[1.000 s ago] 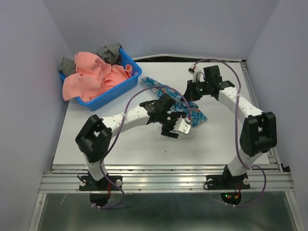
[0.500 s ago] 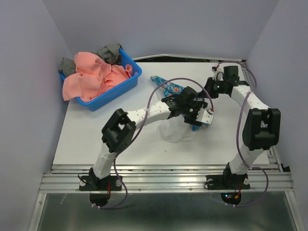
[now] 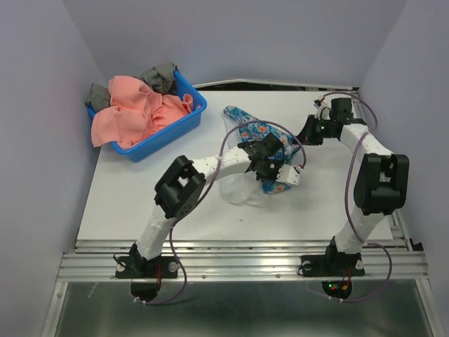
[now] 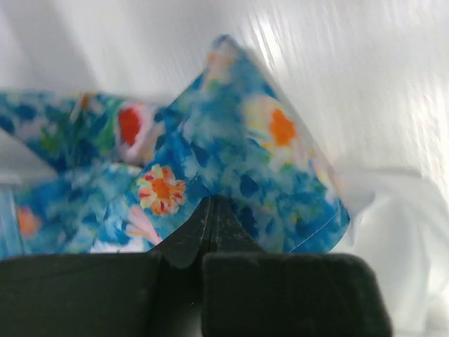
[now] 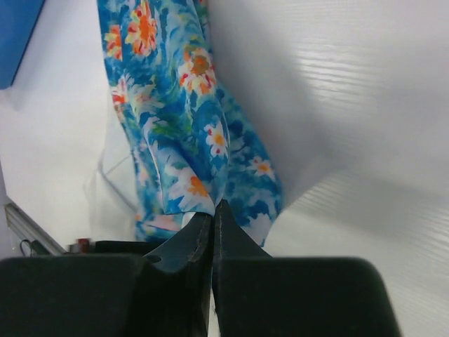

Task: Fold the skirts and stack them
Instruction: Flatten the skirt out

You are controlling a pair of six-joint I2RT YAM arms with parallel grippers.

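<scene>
top external: white table (image 3: 140,200), lilac walls (image 3: 231,35); left fingers (image 4: 186,243), right fingers (image 5: 188,243) each clench blue skirt (image 4: 238,161).

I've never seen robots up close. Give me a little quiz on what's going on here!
1. True or false: the blue floral skirt is folded and stacked on the pink skirt.
2. Where is the pink skirt? A: heaped in the blue basket. B: folded under the floral one. C: gripped by both end effectors.
3. Short answer: how many end effectors pinch the blue floral skirt?

Key: 1 false. 2 A. 3 two: the left end effector and the right end effector are both shut on it.
</scene>
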